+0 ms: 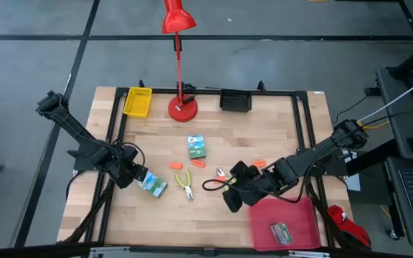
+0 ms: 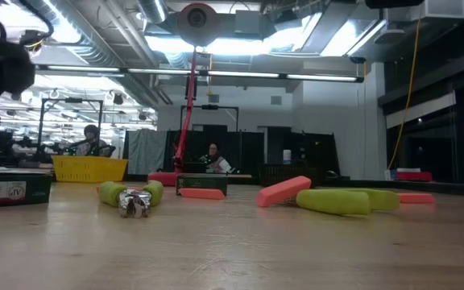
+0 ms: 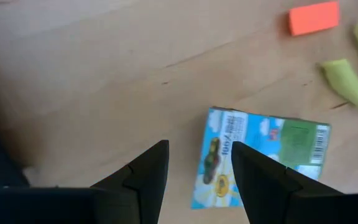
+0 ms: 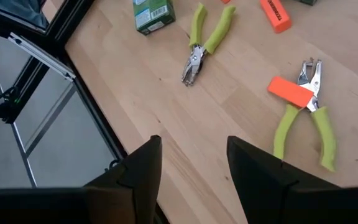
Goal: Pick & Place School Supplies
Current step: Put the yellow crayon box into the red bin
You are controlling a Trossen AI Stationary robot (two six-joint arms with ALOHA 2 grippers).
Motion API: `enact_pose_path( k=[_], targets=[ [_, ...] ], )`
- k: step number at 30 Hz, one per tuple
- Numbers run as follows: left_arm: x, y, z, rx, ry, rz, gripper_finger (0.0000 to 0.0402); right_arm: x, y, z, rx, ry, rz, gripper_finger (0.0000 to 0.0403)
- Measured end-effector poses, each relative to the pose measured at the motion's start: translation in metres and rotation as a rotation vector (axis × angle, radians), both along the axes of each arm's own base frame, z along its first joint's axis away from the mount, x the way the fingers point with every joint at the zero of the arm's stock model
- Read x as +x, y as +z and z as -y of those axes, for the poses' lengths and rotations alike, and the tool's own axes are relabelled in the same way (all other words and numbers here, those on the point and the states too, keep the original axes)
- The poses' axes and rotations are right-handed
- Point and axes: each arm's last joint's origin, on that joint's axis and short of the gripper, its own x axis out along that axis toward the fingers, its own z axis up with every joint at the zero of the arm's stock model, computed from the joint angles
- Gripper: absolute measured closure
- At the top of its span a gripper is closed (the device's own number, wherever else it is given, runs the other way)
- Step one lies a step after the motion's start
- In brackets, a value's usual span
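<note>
My left gripper (image 1: 142, 179) (image 3: 197, 165) is open, low over the table, right beside a green-white-yellow printed pack (image 1: 153, 186) (image 3: 263, 155) that lies flat on the wood; one finger stands over the pack's edge. A second pack (image 1: 196, 146) lies mid-table and a third pack (image 1: 282, 233) lies in the red tray. My right gripper (image 1: 231, 196) (image 4: 194, 155) is open, above bare wood near the red tray. Two yellow-green-handled tools (image 4: 207, 37) (image 4: 303, 121) lie ahead of it, one with an orange piece (image 4: 291, 92) resting on it. Other orange pieces (image 1: 176, 165) (image 1: 197, 163) lie between.
The red tray (image 1: 260, 213) sits at the table's near right corner. A yellow tray (image 1: 137, 102), a red lamp's base (image 1: 183, 110) and a black tray (image 1: 235, 100) line the far edge. A black frame rail (image 4: 73, 74) runs along the near edge. People show in the room behind.
</note>
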Motion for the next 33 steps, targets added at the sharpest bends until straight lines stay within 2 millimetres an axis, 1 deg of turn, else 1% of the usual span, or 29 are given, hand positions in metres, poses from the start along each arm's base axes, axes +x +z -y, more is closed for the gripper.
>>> enact_pose_path(
  k=[3, 6, 11, 14, 17, 24, 25, 28, 30, 33],
  targets=[
    [-0.002, -0.016, -0.001, -0.048, -0.029, 0.039, 0.0229, 0.000, 0.000, 0.000, -0.001, -0.001, 0.000, 0.0219],
    [-0.005, -0.027, -0.004, -0.086, -0.027, 0.106, 0.0229, 0.000, 0.001, 0.000, 0.001, -0.003, 0.002, 0.0219],
    [-0.008, -0.039, -0.007, -0.124, -0.039, 0.184, 0.0230, -0.003, 0.006, 0.002, 0.012, -0.009, 0.020, 0.0219],
    [-0.009, -0.044, -0.008, -0.143, -0.041, 0.212, 0.0245, -0.005, 0.010, 0.003, 0.017, -0.008, 0.029, 0.0219],
    [-0.008, -0.043, -0.008, -0.136, -0.040, 0.226, 0.0277, -0.006, 0.011, 0.004, 0.014, -0.007, 0.026, 0.0219],
    [-0.004, -0.040, -0.006, -0.111, -0.060, 0.307, 0.0383, -0.006, 0.010, 0.004, 0.018, -0.003, 0.023, 0.0219],
    [-0.003, -0.038, -0.006, -0.111, -0.061, 0.332, 0.0392, -0.006, 0.010, 0.004, 0.018, -0.003, 0.023, 0.0219],
    [0.004, -0.032, -0.002, -0.103, -0.065, 0.445, 0.0397, -0.006, 0.010, 0.004, 0.019, -0.002, 0.024, 0.0219],
    [0.010, -0.024, 0.001, -0.097, -0.068, 0.555, 0.0398, -0.004, 0.011, 0.004, 0.022, -0.005, 0.040, 0.0219],
    [0.019, -0.009, 0.005, -0.084, -0.093, 0.726, 0.0398, 0.004, 0.016, 0.008, 0.023, -0.007, 0.109, 0.0219]
  ],
)
